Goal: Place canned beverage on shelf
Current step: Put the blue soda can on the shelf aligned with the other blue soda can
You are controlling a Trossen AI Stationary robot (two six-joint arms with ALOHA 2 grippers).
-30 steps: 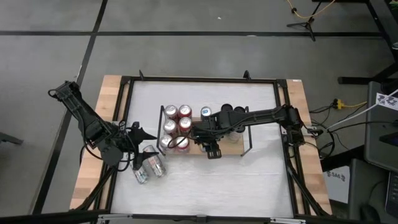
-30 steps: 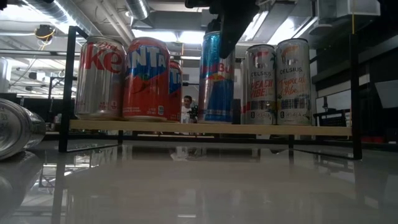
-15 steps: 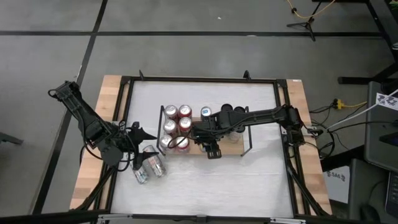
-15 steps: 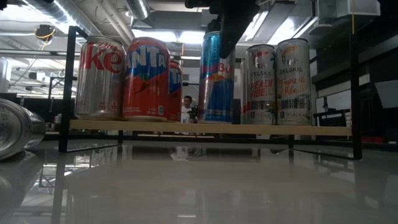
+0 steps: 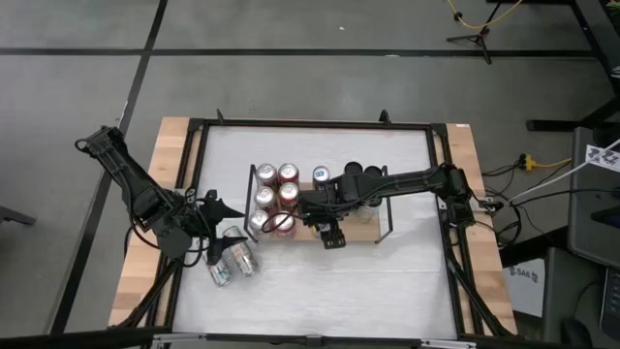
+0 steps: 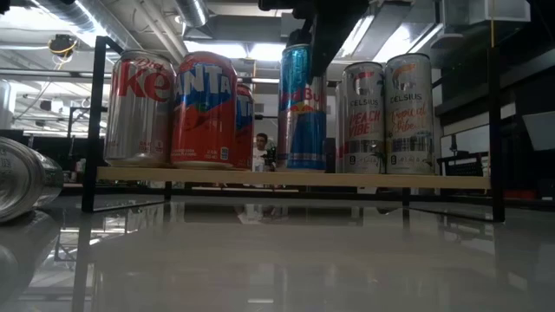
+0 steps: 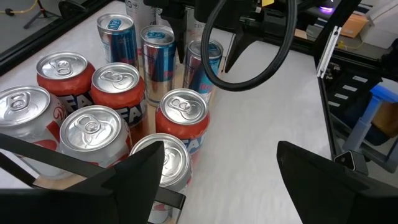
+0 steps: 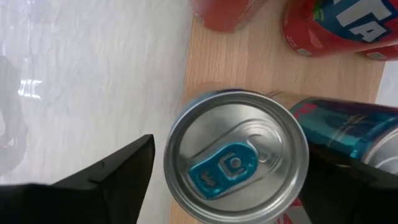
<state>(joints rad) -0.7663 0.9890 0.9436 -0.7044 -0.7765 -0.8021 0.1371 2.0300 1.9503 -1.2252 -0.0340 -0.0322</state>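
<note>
A slim blue can [image 8: 236,155] stands upright on its base on the light-brown wooden shelf [image 6: 295,179], near the board's near edge. My right gripper [image 8: 233,163] hangs right over it, pointing down. It is open, one finger on either side of the can's top with a small gap on each side. In the low view one finger [image 6: 328,43] shows in front of the can's top [image 6: 302,104]. My left gripper [image 5: 223,233] waits open at the table's left, over two cans [image 5: 235,258] lying on their sides.
Red and silver cans [image 5: 274,194] fill the shelf's left part. Two silver cans [image 6: 388,113] stand to the right of the blue one. Black rails [image 6: 94,121] close the shelf's short ends. A black frame [image 5: 320,124] borders the white tabletop.
My right gripper has opened and let go of the blue can. In the low view its front finger is still in front of the can's top. The can stays upright on the shelf. The arm itself has kept its place.
</note>
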